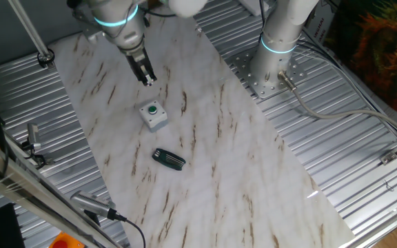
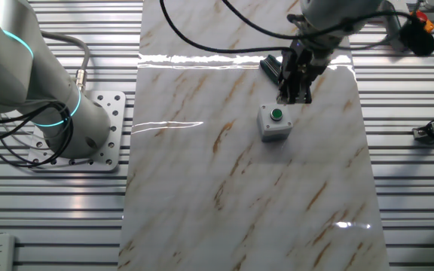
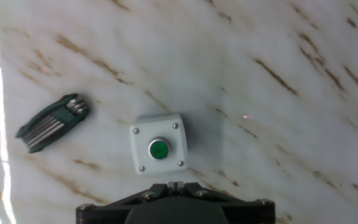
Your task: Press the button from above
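Hand view, unlabelled green button (image 3: 158,149), grey housing (image 3: 158,144)

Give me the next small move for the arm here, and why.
Probably shift sideways until centred over the green button, then lower. In the hand view the button sits ahead of the pincer, not under it; in both fixed views the tips hang above and beside the grey box, touching nothing.

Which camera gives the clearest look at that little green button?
The hand view: the small round green button sits centred on its light grey box housing seen straight down. Both fixed views show it small and oblique, below the hand.
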You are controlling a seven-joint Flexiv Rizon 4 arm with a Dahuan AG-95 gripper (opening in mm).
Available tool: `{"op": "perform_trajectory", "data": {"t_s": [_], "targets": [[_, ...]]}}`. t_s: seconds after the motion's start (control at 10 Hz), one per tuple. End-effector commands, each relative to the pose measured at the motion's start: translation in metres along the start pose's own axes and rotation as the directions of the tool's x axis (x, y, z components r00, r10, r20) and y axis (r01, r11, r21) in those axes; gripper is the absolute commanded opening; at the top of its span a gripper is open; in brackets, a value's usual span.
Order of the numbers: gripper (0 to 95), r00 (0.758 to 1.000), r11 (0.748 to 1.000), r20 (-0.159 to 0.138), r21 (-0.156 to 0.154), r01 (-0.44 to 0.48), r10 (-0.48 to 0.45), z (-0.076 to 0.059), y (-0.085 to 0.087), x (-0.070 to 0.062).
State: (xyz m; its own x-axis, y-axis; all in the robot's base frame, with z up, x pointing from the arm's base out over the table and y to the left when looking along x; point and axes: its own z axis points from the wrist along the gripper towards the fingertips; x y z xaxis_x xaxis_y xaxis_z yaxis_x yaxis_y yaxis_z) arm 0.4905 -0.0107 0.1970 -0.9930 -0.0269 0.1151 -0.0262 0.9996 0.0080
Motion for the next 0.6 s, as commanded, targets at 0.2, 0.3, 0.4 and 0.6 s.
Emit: {"op": "perform_trajectory", "data": {"t_s": [0.2,0.3,0.4,0.6], "targets": [[0.0,1.000,0.999,0.020,-0.036,0.002,-0.001,-0.0123,0.0030,0.0053],[0.0,1.000,0.999,0.019,-0.036,0.002,-0.001,-0.0126,0.0030,0.0054],[0.0,1.000,0.999,0.018,-0.037,0.002,-0.002,-0.0127,0.0030,0.0054],[0.0,1.000,0.999,0.018,-0.038,0.004,-0.003,-0.0126,0.0031,0.0053]]}}
